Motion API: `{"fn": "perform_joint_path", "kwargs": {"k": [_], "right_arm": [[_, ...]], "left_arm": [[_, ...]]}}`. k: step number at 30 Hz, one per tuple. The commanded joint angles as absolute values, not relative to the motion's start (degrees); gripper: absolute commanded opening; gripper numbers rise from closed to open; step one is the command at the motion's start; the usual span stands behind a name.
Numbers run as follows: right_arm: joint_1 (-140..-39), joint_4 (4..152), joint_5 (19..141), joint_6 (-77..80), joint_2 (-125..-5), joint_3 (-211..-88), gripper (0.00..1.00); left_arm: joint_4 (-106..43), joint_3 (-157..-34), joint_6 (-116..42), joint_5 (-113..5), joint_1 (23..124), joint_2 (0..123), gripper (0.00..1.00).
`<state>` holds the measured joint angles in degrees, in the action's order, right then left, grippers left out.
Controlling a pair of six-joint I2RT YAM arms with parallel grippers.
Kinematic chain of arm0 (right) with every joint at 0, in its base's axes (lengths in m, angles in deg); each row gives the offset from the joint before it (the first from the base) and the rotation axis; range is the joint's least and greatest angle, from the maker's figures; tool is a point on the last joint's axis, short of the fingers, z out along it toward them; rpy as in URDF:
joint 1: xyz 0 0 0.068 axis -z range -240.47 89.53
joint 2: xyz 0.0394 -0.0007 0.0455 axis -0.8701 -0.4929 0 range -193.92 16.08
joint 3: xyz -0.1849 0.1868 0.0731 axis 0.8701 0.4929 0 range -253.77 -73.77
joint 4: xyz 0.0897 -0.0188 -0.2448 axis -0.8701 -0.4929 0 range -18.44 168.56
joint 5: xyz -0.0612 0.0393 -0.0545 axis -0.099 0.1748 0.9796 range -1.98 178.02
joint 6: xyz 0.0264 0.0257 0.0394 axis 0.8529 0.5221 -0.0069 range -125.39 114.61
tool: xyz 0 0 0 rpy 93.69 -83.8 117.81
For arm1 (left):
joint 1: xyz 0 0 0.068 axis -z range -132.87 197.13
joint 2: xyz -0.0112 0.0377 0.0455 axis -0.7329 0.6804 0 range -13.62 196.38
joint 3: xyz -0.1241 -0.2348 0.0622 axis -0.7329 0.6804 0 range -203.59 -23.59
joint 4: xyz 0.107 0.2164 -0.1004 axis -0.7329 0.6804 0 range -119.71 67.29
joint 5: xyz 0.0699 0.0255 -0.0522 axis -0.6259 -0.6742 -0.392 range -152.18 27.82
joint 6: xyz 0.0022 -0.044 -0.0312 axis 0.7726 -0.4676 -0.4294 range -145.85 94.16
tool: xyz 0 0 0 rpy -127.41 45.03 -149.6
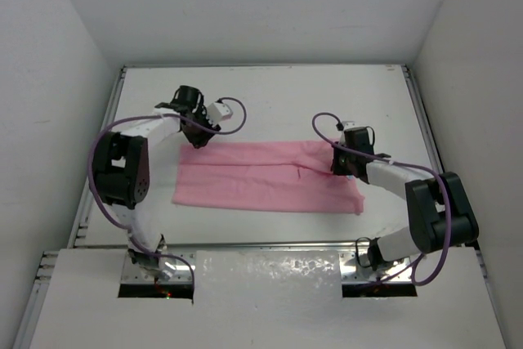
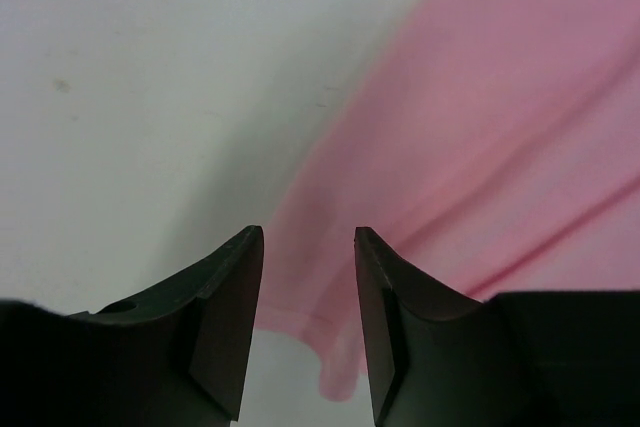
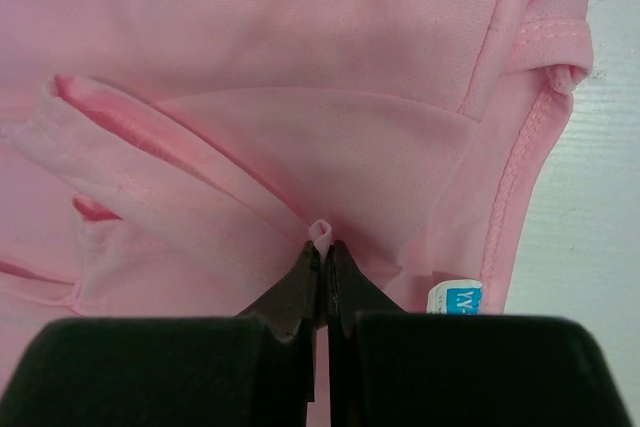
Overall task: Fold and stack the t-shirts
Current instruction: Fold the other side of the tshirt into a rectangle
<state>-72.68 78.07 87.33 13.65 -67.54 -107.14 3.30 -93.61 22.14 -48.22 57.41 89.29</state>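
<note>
White-walled booth, white desk (image 1: 270, 96), pink t-shirt (image 1: 261, 177) lying partly folded on it.
Left hand (image 2: 308, 237) gapes moderately, gripping nothing, the shirt's corner lying under its fingertips. Right hand (image 3: 322, 247) is pinched tight on a small fold of shirt; its wrist view shows a blue-and-white label (image 3: 455, 299) just right of the fingers.

Bright, even overhead light leaves only faint, soft shadows on the white table (image 1: 278, 96). The left wrist view blurs the t-shirt (image 2: 500, 147); the right wrist view shows its stitching sharply.
</note>
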Motion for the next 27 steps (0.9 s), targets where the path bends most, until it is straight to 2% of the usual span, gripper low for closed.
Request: {"fn": "perform_joint_path", "kwargs": {"k": [1,6,15,22,27], "right_arm": [[-72.9,79.3,86.5,13.0,-65.7,-106.6,0.0],[-72.9,80.3,86.3,13.4,-65.3,-105.6,0.0],[-72.9,80.2,87.2,13.4,-65.7,-106.6,0.0],[-72.9,80.1,86.8,13.8,-66.6,-106.9,0.0],[-72.9,80.4,85.9,12.5,-65.0,-105.6,0.0]], "left_arm": [[-6.8,-94.3,15.9,-55.7,56.9,88.2,0.4],[-12.6,-90.4,13.5,-58.7,57.5,87.8,0.4],[-10.0,-80.8,20.2,-56.6,58.5,81.6,0.4],[-8.5,-79.7,18.0,-56.6,58.5,78.2,0.43],[-6.0,-76.3,23.3,-55.8,58.5,74.5,0.46]]}}
